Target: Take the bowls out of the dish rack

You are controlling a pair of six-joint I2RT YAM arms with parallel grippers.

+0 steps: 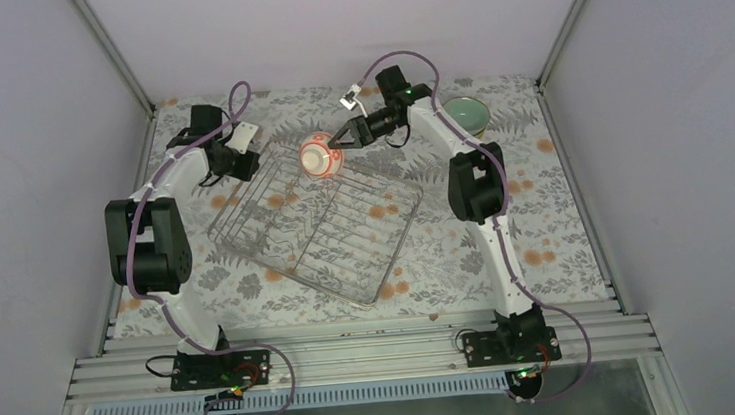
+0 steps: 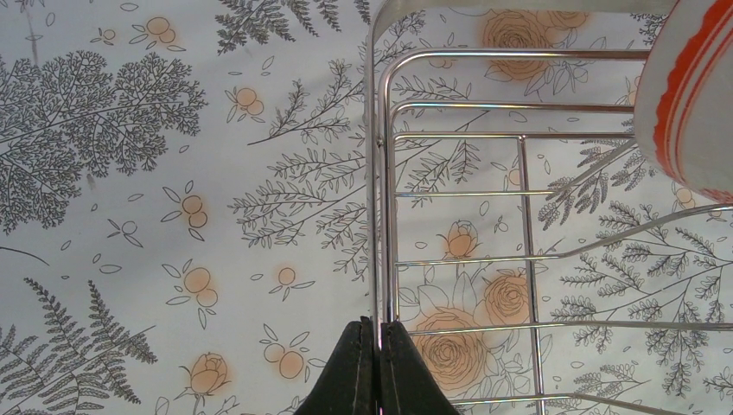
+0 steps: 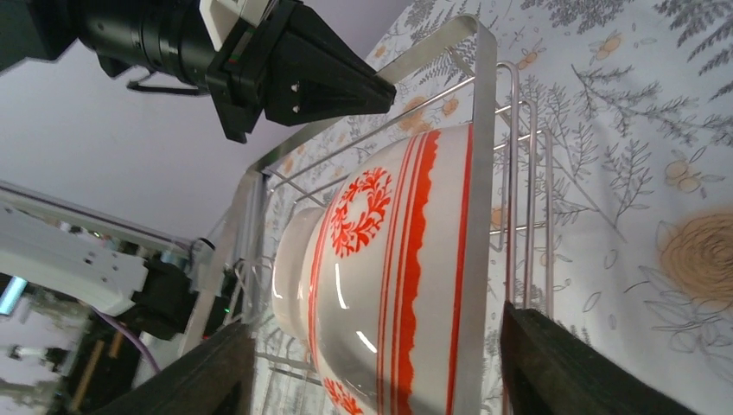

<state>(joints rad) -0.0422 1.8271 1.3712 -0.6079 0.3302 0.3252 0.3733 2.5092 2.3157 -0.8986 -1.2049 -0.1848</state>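
Two bowls in view: one patterned bowl and one green bowl. One wire rack. Two arms, a left arm and a right arm, each with one tool, so two tools: the left tool and the right tool. One flower-patterned tabletop. Three wall panels stand round it, and two cables run along the arms
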